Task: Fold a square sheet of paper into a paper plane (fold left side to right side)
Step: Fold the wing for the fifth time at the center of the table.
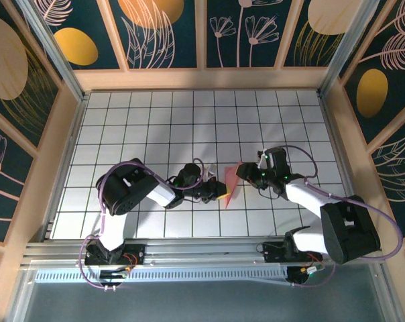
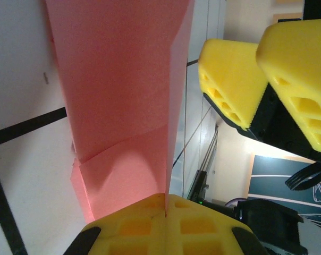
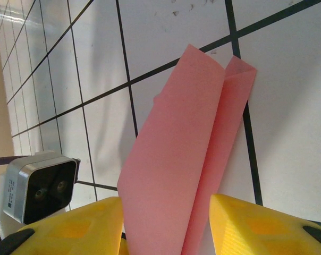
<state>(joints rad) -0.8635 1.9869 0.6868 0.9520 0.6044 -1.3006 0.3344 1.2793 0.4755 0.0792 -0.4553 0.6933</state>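
The two arms rise from their bases at the near edge of the tabletop (image 1: 155, 114) and bend inward toward its middle. The left gripper (image 1: 217, 194) is clenched on the lower edge of the square sheet of paper (image 1: 230, 182). In the left wrist view, its yellow fingers (image 2: 134, 228) meet with the pink paper pinched in the seam between them. The paper stands up from that grip, folded over on itself, with a sharp crease down one side and a slanting crease line across the lower part. Just beyond it, the right gripper (image 1: 241, 171) faces the left one with the paper between them. In the right wrist view its jaws stand apart on either side of the loosely doubled paper (image 3: 176, 143), not pressing it flat. The paper's far corners lie against the white gridded tabletop. Farther back are bare tiles, a wooden rim and dark floral walls (image 1: 169, 33).
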